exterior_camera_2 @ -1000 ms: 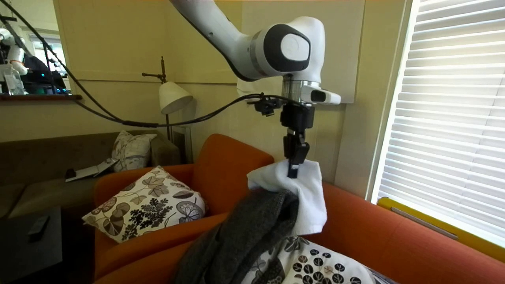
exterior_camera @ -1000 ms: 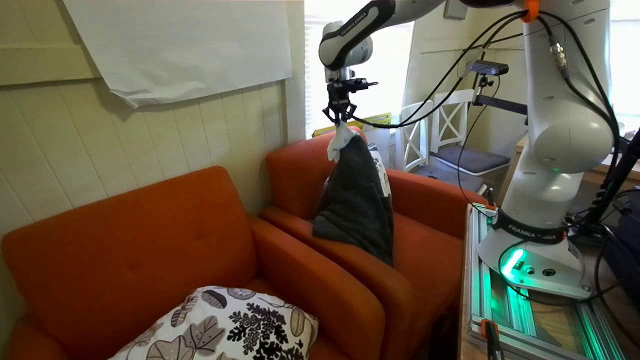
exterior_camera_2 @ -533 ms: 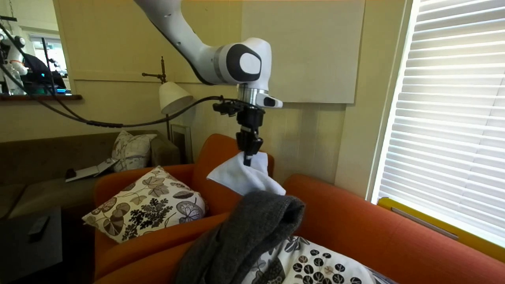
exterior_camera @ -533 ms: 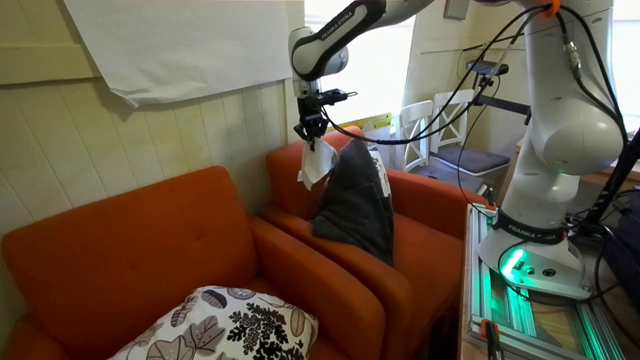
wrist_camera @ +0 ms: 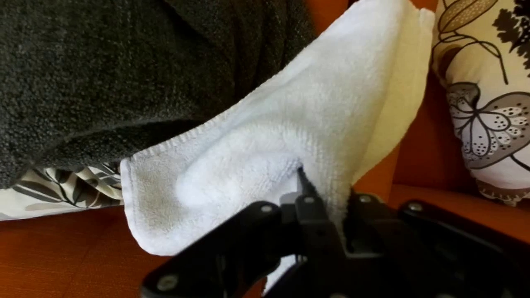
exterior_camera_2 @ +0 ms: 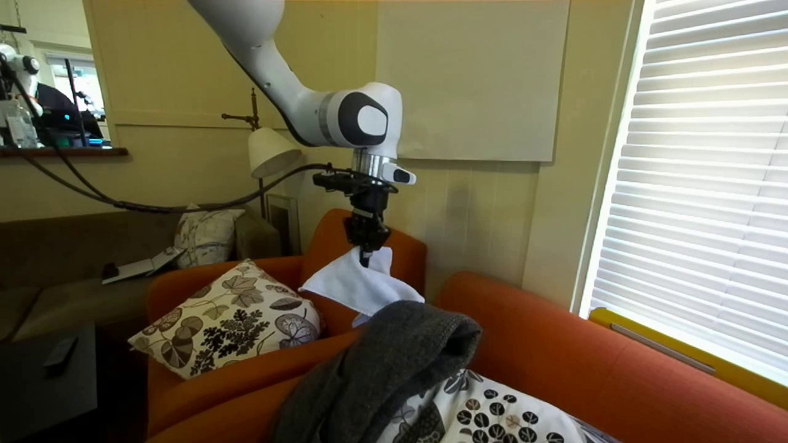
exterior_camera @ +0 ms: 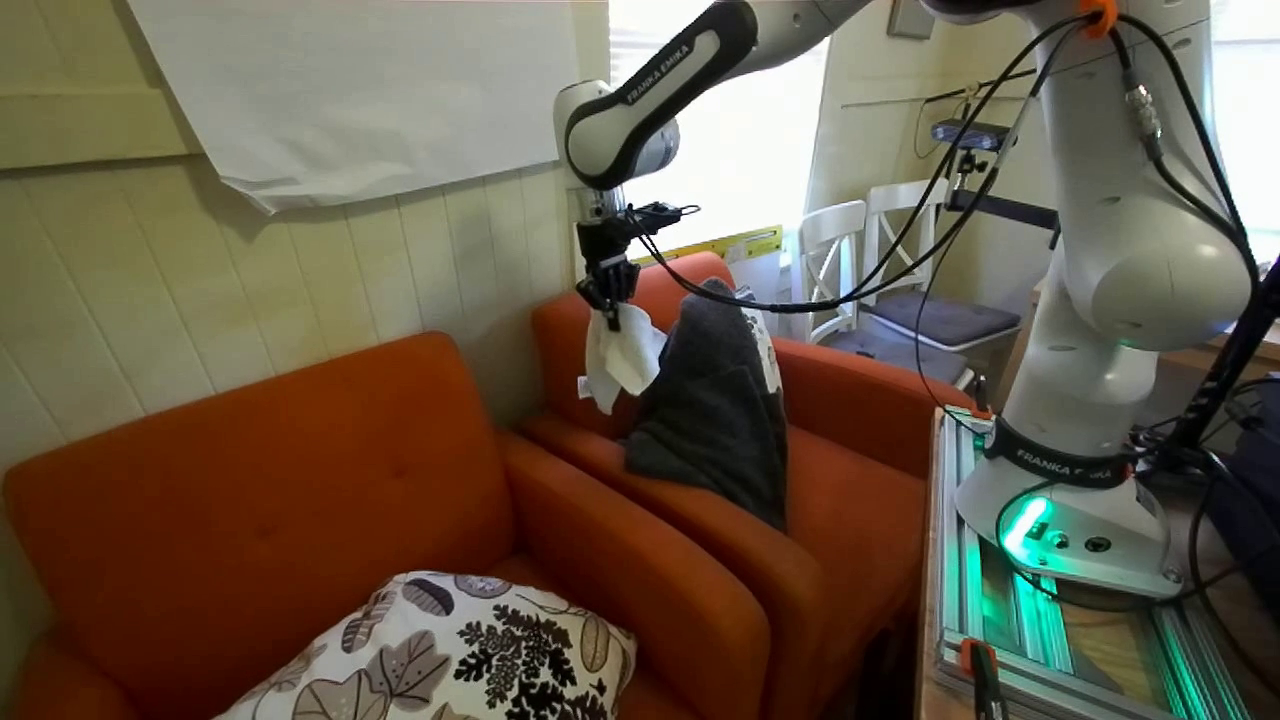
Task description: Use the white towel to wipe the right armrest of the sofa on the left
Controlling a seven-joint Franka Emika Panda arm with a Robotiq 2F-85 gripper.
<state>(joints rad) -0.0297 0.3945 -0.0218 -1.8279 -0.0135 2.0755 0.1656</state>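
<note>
You have the white towel (exterior_camera: pixel 632 358) clamped in your gripper (exterior_camera: pixel 612 320) near the gray blanket (exterior_camera: pixel 708 425); wiping the left sofa's armrest (exterior_camera: pixel 635 555) apparently remains.

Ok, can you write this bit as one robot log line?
gripper: shut on towel | towel: hanging, off target armrest | touching blanket: can't tell | wiping: none now

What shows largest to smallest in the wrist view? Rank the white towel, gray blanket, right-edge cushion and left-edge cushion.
Gray blanket and white towel: too alike to rank
Right-edge cushion
Left-edge cushion
</note>
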